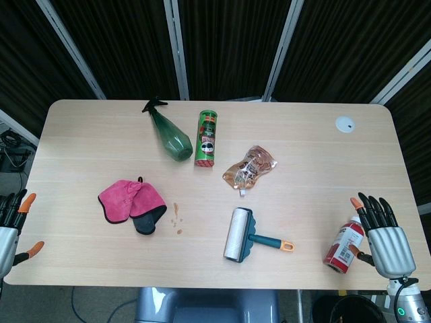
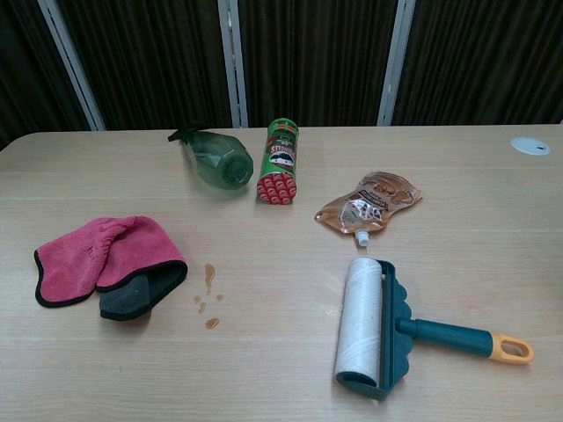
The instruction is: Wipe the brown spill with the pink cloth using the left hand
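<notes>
The pink cloth, with a black underside, lies crumpled on the left half of the table. Just to its right is the brown spill, a few small drops on the wood. My left hand hangs at the table's left edge, fingers spread, holding nothing, well left of the cloth. My right hand is at the front right corner, fingers spread and empty, beside a red and white bottle. The chest view shows neither hand.
A green spray bottle, a green chips can and a brown pouch lie at the middle back. A lint roller lies right of the spill. A white disc sits at the back right.
</notes>
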